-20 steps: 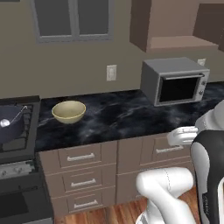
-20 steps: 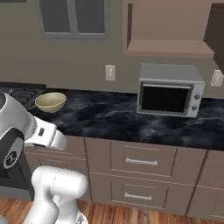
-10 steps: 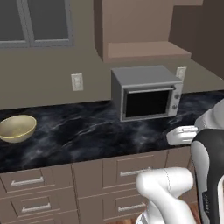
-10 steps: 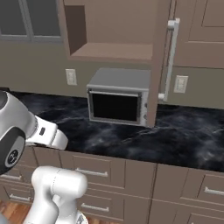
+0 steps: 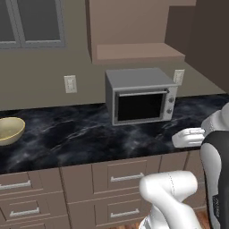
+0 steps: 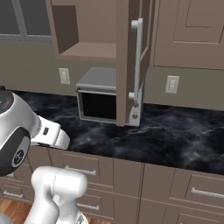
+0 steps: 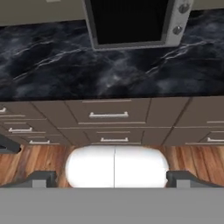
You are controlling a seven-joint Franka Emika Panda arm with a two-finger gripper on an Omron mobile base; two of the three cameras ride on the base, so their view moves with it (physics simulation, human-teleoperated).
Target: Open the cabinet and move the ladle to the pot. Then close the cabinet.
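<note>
The brown cabinet [image 6: 83, 30] hangs above the microwave with its door [image 6: 127, 65] swung out edge-on toward me, the long silver handle [image 6: 138, 61] on its outer face. In the left base view the cabinet [image 5: 134, 27] shows a bare shelf. The ladle and the pot are out of view. My gripper [image 7: 111, 179] is open, held low in front of the base and facing the counter's drawers, its fingertips [image 7: 41, 178] wide apart with nothing between them.
A grey microwave [image 5: 141, 96] stands on the black marble counter [image 5: 80, 134], right under the cabinet. A tan bowl [image 5: 9, 129] sits at the counter's left. Drawers [image 7: 109, 114] run below. A closed brown cabinet [image 6: 192, 30] is right of the open door.
The base has driven to the right, so the whole scene slid left: the stove left the picture, the bowl went to the edge, the open door came near. The arm stays tucked.
</note>
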